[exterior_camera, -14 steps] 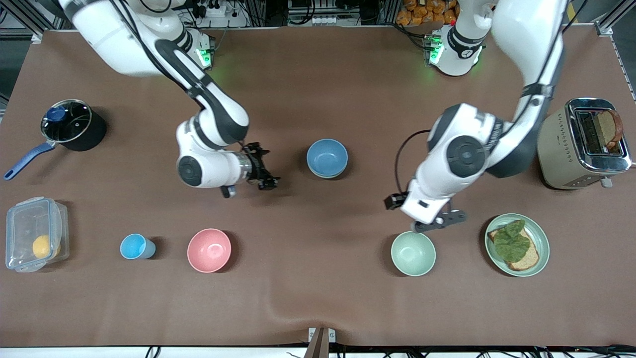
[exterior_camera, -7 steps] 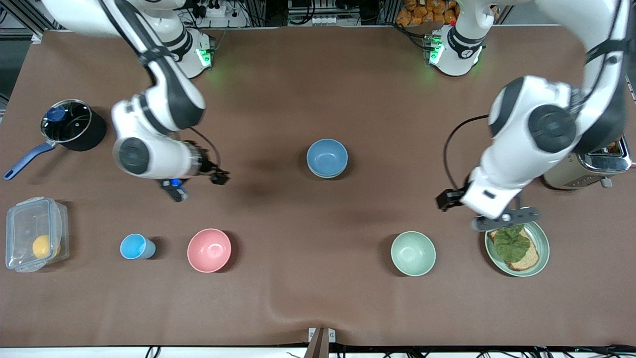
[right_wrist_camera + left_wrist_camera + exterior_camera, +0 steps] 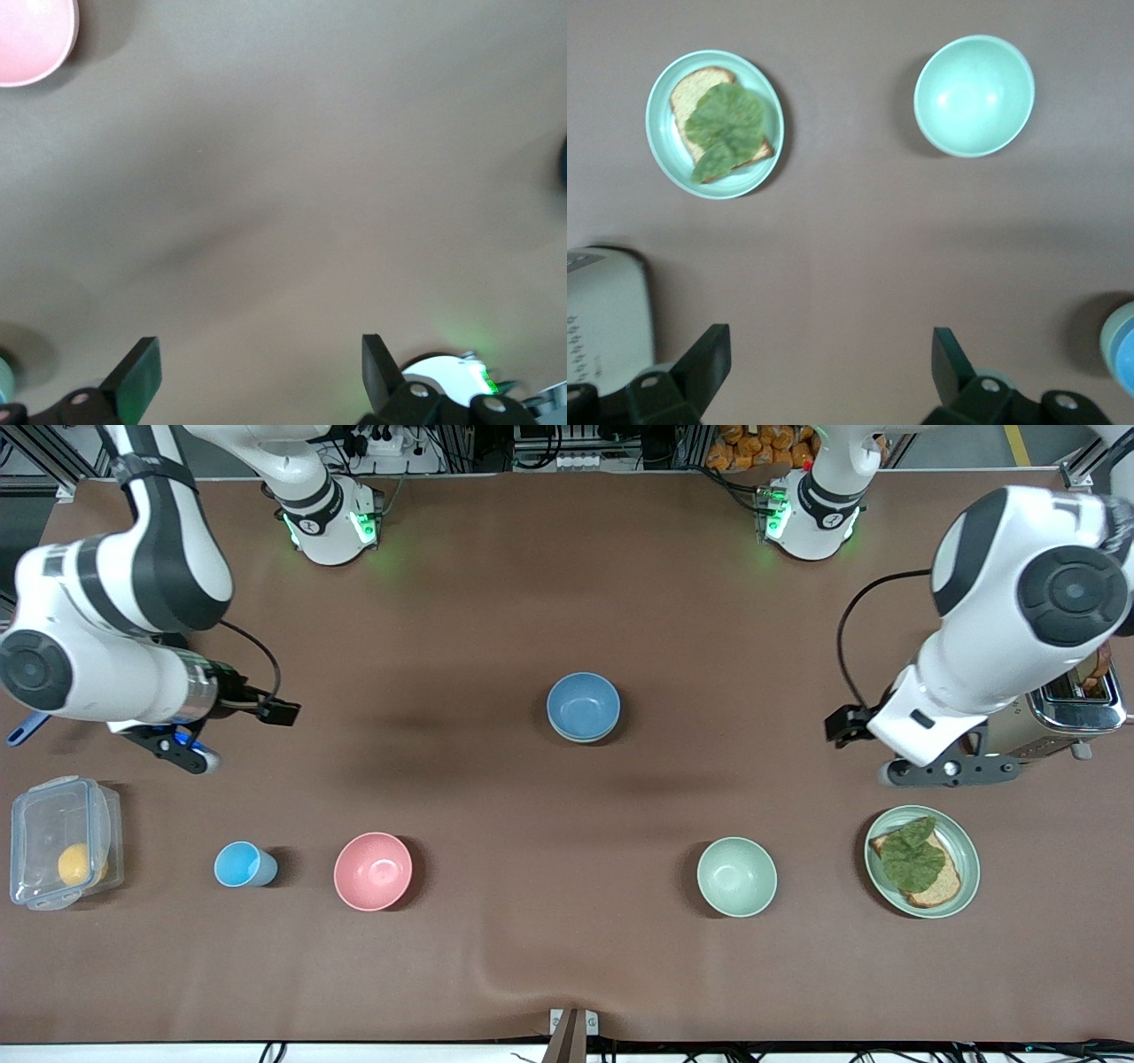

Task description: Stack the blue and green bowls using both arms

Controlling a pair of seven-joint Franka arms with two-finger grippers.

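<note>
The blue bowl (image 3: 583,704) stands at the table's middle, with a pale green rim showing under it; its edge also shows in the left wrist view (image 3: 1128,367). A green bowl (image 3: 736,876) (image 3: 974,95) stands alone, nearer to the front camera, toward the left arm's end. My left gripper (image 3: 943,771) (image 3: 830,363) is open and empty, in the air between the toaster and the green plate. My right gripper (image 3: 177,748) (image 3: 257,367) is open and empty, up over the table at the right arm's end, above the clear box.
A green plate (image 3: 961,837) (image 3: 663,84) with bread and a leaf lies beside the green bowl. A toaster (image 3: 1054,717) stands at the left arm's end. A pink bowl (image 3: 373,871) (image 3: 31,40), a light-blue cup (image 3: 244,864) and a clear box (image 3: 62,853) stand toward the right arm's end.
Both arms have swung away from the table's middle toward their own ends. The left gripper has left the green bowl's side. The bowls have not moved.
</note>
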